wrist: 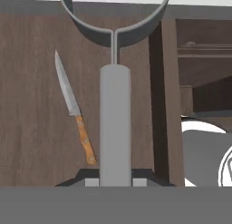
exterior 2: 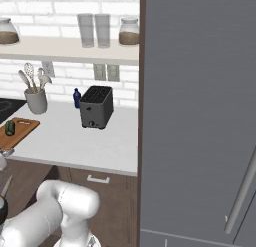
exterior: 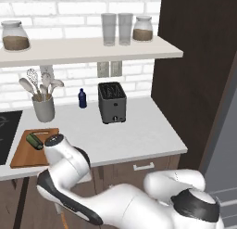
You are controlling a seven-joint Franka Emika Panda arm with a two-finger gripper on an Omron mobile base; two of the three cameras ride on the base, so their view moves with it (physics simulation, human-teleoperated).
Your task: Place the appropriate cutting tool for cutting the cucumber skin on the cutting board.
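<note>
The small all-grey metal peeler [wrist: 115, 123] stands in the hand view as a straight slim handle running from the bottom centre up toward twelve o'clock, where a thin stem widens into its rounded forked head near the top edge. The gripper [wrist: 115, 182] sits at six o'clock of that view, its two dark tips closed tight on the handle's lower end, so the tool's long axis lies straight along the line of the hand. Just to the tool's nine o'clock, lying apart from it on brown wood, is the orange-handled knife with a pointed steel blade [wrist: 74, 110], tilted so the tip points to about eleven o'clock; it is the wrong tool and is not held.

The flat orange-brown wooden cutting board [exterior: 28, 156] lies on the pale grey counter [exterior: 134, 135] at the left end in the left base view, with the short dark green cucumber [exterior: 34, 141] resting on its far part. In that view the arm's wrist is bent down below the counter's front edge, near the board's near right corner. By my reading the peeler is already lifted, and the coming move is up and over the counter edge toward ten o'clock, laying the handle flat on bare board beside the cucumber.
</note>
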